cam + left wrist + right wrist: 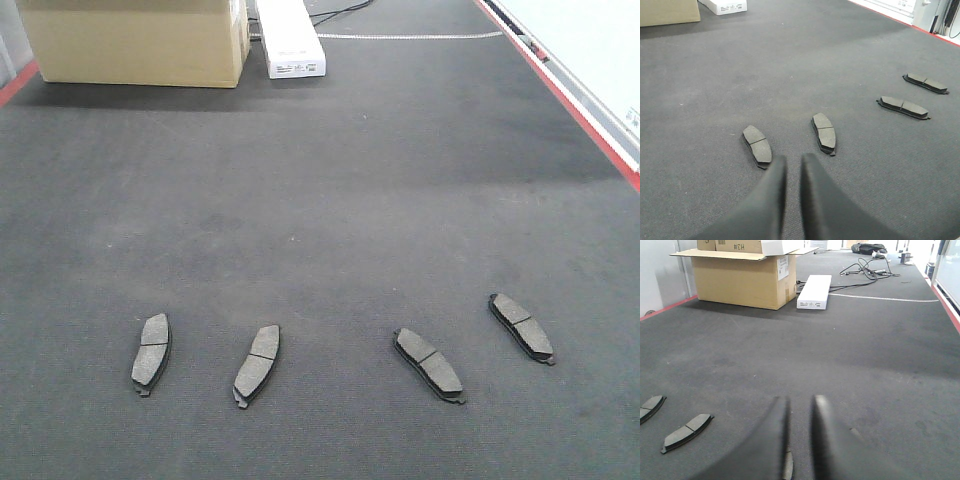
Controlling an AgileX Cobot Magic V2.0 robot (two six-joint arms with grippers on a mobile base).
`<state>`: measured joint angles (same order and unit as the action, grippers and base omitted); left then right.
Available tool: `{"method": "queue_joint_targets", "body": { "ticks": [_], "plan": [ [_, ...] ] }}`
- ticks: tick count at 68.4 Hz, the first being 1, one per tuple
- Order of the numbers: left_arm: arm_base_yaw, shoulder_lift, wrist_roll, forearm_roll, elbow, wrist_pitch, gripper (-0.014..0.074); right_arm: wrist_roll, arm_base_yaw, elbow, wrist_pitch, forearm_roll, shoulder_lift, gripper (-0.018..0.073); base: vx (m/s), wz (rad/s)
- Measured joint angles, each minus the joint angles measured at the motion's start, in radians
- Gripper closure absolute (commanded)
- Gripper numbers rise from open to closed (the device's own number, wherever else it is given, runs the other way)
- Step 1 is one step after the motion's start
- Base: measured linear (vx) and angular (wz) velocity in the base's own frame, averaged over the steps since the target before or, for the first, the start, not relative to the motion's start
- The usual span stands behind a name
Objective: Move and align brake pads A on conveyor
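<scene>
Charcoal felt fills my screens, and on the conveyor the four brake pads A lie in a loose row near me, all apart. Both tools are empty: left tool and right tool show only a narrow slit. Far-left pad stands almost straight away from me; second pad tips right; third pad and outer-right pad slant left. I'd widen first, grip across the short width, then turn each parallel.
</scene>
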<state>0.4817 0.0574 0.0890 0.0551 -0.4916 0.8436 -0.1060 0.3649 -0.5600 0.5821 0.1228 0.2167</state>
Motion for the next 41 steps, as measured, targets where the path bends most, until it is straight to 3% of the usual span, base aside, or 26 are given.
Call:
{"method": "queue_joint_targets", "body": {
  "ticks": [41],
  "plan": [
    [0.000,0.000,0.000,0.000,0.000,-0.009,0.0604,0.000,0.000,0.000,0.008,-0.002,0.000,0.0571,0.00,0.00]
  ]
}}
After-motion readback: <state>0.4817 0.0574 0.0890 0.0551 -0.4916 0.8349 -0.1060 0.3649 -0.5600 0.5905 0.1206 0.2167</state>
